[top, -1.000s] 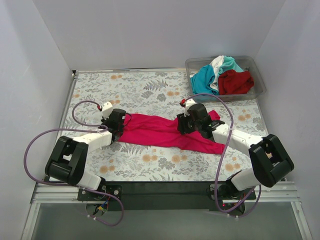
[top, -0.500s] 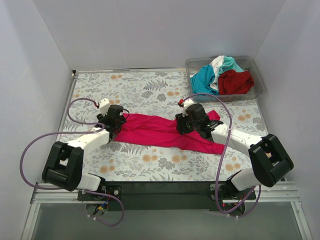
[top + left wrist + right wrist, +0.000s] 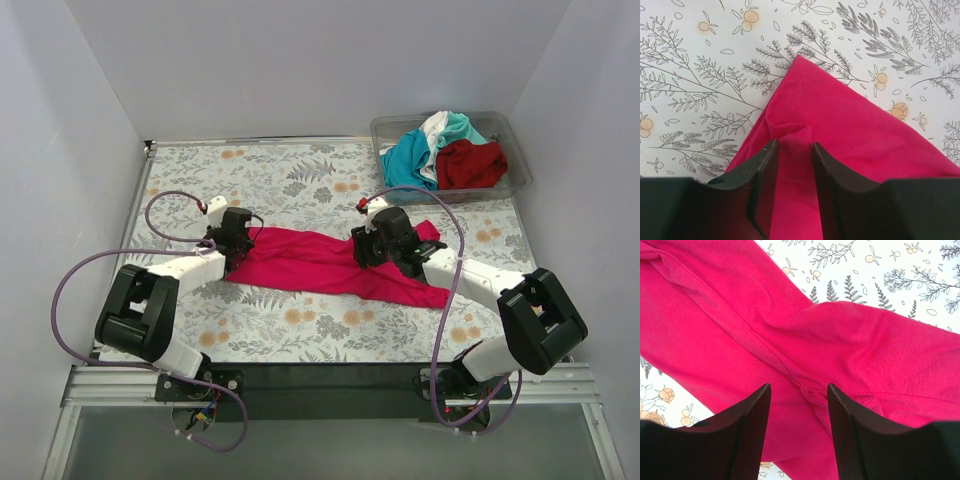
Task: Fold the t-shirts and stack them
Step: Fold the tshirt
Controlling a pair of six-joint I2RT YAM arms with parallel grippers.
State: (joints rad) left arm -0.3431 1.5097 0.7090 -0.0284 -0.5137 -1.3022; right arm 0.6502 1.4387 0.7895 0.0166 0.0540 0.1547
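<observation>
A magenta-pink t-shirt (image 3: 320,262) lies stretched out in a long band across the middle of the table. My left gripper (image 3: 238,245) is at its left corner, jaws open, straddling a small pucker of the cloth (image 3: 790,135) near the hem. My right gripper (image 3: 380,246) hovers low over the right half, jaws part open above a raised crease (image 3: 812,392). Teal (image 3: 408,160), white (image 3: 435,128) and dark red (image 3: 470,165) t-shirts sit crumpled in the bin.
The clear plastic bin (image 3: 518,183) stands at the back right corner. A floral tablecloth (image 3: 300,180) covers the table, which is walled in on the left, back and right. Purple cables loop from both arms.
My left gripper was shut a second ago; its jaws have come apart and it has shifted slightly toward the back along the shirt's left end. The right arm has not moved.
</observation>
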